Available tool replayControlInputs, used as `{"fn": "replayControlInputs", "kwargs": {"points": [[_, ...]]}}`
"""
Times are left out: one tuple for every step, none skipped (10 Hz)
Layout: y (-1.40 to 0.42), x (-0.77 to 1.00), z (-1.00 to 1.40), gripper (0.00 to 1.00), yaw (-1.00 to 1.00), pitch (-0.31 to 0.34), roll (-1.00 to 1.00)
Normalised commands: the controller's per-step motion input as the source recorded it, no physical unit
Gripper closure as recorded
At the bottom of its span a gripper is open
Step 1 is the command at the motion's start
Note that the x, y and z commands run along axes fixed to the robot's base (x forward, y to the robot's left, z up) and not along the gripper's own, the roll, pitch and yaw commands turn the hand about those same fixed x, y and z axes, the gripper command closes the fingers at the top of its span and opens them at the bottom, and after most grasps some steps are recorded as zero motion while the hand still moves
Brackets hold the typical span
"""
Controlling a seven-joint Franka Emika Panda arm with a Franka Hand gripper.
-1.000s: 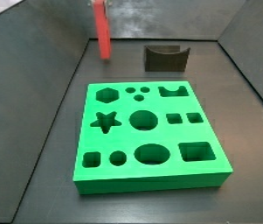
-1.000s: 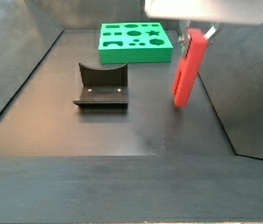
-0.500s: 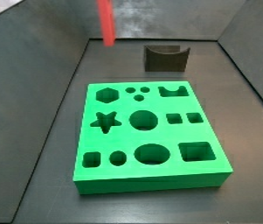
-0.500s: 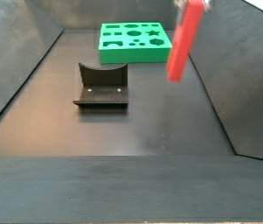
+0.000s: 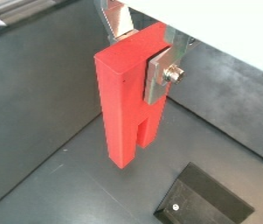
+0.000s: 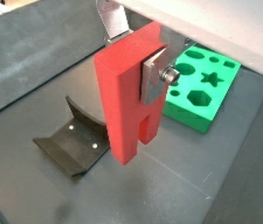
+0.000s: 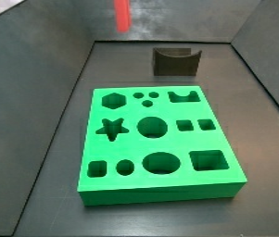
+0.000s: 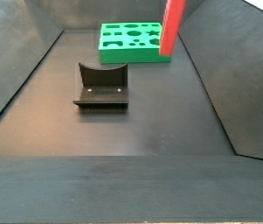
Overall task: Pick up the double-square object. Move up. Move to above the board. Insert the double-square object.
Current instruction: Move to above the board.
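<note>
My gripper is shut on the top of the double-square object, a tall red bar with a lengthwise groove, which hangs upright in both wrist views. One silver finger presses its side. In both side views only the bar's lower part shows at the upper edge; the gripper itself is out of frame there. The green board with shaped holes lies flat on the floor and also shows in a side view and a wrist view. The bar hangs high above the floor, beyond the board's far end.
The dark L-shaped fixture stands on the floor behind the board; it also shows in a side view and in both wrist views. Grey walls enclose the floor on all sides.
The gripper has risen with the red bar: in both side views the bar moved upward until only its lower end stays in frame. Board and fixture have not moved.
</note>
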Motion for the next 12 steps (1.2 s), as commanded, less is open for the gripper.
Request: {"fn": "replayControlInputs", "kwargs": {"points": [[-0.03, 0.02, 0.23, 1.0, 0.0, 0.054, -0.09], [-1.0, 0.17, 0.21, 1.0, 0.19, 0.59, 0.17], [-1.0, 0.17, 0.19, 1.0, 0.19, 0.583, 0.18], [-1.0, 0.19, 0.2, 1.0, 0.14, 0.492, 0.21], [-1.0, 0.2, 0.19, 1.0, 0.08, 0.371, 0.13], [-1.0, 0.21, 0.2, 1.0, 0.03, 0.225, 0.08], [-1.0, 0.21, 0.2, 1.0, 0.03, 0.17, 0.06], [-1.0, 0.22, 0.2, 1.0, 0.02, 0.115, 0.02], [-1.0, 0.23, 0.2, 1.0, 0.02, 0.1, 0.01], [-1.0, 0.25, 0.21, 1.0, 0.01, 0.111, 0.01], [-1.0, 0.26, 0.21, 1.0, 0.01, 0.115, 0.0], [-0.84, 0.25, 0.18, 1.0, 0.01, 0.127, 0.01]]}}
